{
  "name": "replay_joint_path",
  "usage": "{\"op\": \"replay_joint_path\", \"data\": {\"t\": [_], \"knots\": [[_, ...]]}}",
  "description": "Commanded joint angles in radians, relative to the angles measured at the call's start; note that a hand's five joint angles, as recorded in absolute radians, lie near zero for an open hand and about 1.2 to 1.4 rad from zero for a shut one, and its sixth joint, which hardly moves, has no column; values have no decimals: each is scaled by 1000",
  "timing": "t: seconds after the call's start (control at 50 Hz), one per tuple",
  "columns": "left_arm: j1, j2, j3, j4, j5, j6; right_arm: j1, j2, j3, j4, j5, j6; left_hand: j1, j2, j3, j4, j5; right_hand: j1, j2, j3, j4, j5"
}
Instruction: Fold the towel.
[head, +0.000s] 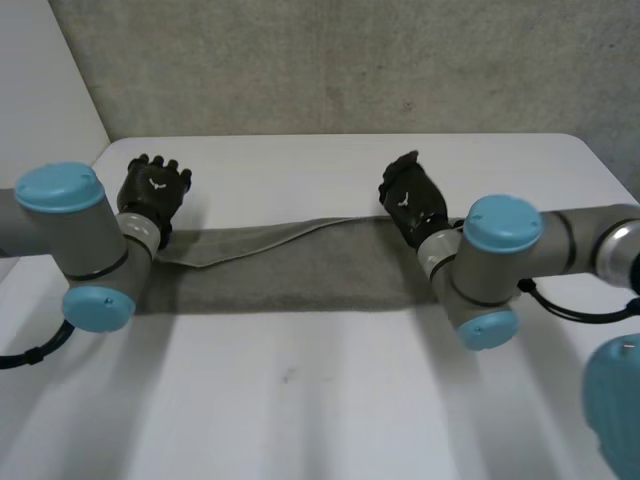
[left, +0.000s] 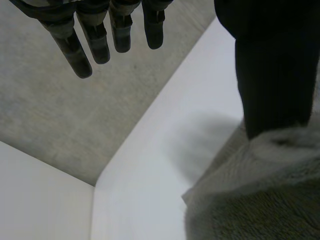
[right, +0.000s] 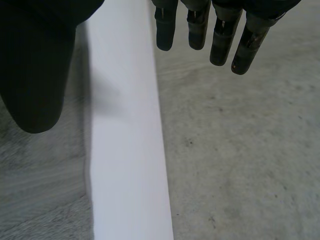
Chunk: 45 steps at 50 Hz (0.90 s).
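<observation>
Head view: we see the towel (head: 290, 265) lying as a long strip, left hand (head: 152, 190) and right hand (head: 410, 200) spread wide at its two ends, holding nothing. Looks like we're between folds; next, pinch an end.

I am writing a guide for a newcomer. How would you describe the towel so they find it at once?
On the white table, look between the black left hand and the black right hand. The towel is a long, grey, folded strip stretching from one to the other. It is the only cloth there.
</observation>
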Motion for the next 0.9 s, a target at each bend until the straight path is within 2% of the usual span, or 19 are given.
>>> {"op": "replay_joint_path", "data": {"t": [0.02, 0.1, 0.14, 0.16, 0.2, 0.26, 0.3, 0.32, 0.34, 0.36, 0.44, 0.48, 0.52, 0.6, 0.62, 0.64, 0.66, 0.78, 0.9], "knots": [[4, 199, -141, 2, 6, -19, -35, -270, 188, 94, -7, 311, -12, -8, -9, -10, -29, -28, -42, -32, -55, -54], [2, 279, -218, 7, 12, -33, -83, -351, 244, 193, -12, 416, -12, -8, -9, -10, -29, -28, -42, -32, -55, -54], [-2, 330, -294, 8, 18, -53, -125, -384, 277, 303, -28, 501, -3, 1, 0, -1, -20, -28, -42, -32, -55, -54], [-2, 330, -294, 8, 18, -53, -126, -384, 278, 303, -28, 501, -3, 1, 0, -1, -20, -28, -42, -32, -55, -54], [-5, 347, -368, 7, 49, -60, -165, -387, 294, 424, -48, 563, 5, 10, 8, 8, -11, -28, -42, -32, -55, -54], [-7, 345, -397, 7, 75, -59, -185, -387, 304, 473, -65, 586, 35, 39, 38, 37, 18, -28, -42, -32, -55, -54], [-7, 338, -437, -4, 121, -62, -222, -386, 336, 515, -90, 597, 204, 208, 207, 206, 187, -28, -42, -32, -55, -54], [-7, 337, -437, -4, 121, -62, -222, -386, 336, 515, -90, 597, 205, 209, 208, 208, 189, -28, -42, -32, -55, -54], [1, 337, -452, -10, 144, -65, -234, -383, 356, 506, -107, 597, 455, 459, 458, 458, 438, -28, -42, -32, -55, -54], [7, 336, -472, -23, 168, -67, -245, -381, 374, 493, -122, 597, 597, 601, 600, 600, 580, -28, -42, -32, -55, -54], [28, 334, -491, -64, 205, -71, -265, -380, 406, 470, -136, 595, 610, 615, 613, 613, 594, -28, -42, -32, -55, -54], [47, 330, -485, -79, 210, -74, -270, -380, 420, 460, -136, 594, 596, 600, 599, 598, 579, -28, -42, -32, -55, -54], [63, 289, -454, -84, 209, -77, -271, -377, 429, 447, -137, 594, 444, 448, 447, 446, 427, -28, -42, -32, -55, -54], [76, 232, -388, -90, 204, -77, -271, -367, 428, 444, -134, 589, 314, 318, 317, 316, 297, -28, -42, -32, -55, -54], [82, 203, -353, -93, 199, -80, -271, -363, 426, 440, -131, 584, 198, 202, 200, 200, 181, -28, -42, -32, -55, -54], [82, 202, -353, -93, 199, -80, -271, -363, 426, 440, -131, 584, 196, 201, 199, 199, 180, -28, -42, -32, -55, -54], [82, 174, -321, -93, 190, -80, -271, -361, 428, 432, -127, 580, -19, -14, -16, -16, -35, -28, -42, -32, -55, -54], [82, 114, -225, -96, 135, -90, -271, -354, 448, 362, -117, 546, -22, -17, -19, -19, -38, 3, -11, -2, -24, -24], [77, 149, -254, -101, 121, -139, -273, -326, 455, 312, -116, 509, -22, -17, -19, -19, -38, 76, 62, 72, 49, 49]]}}
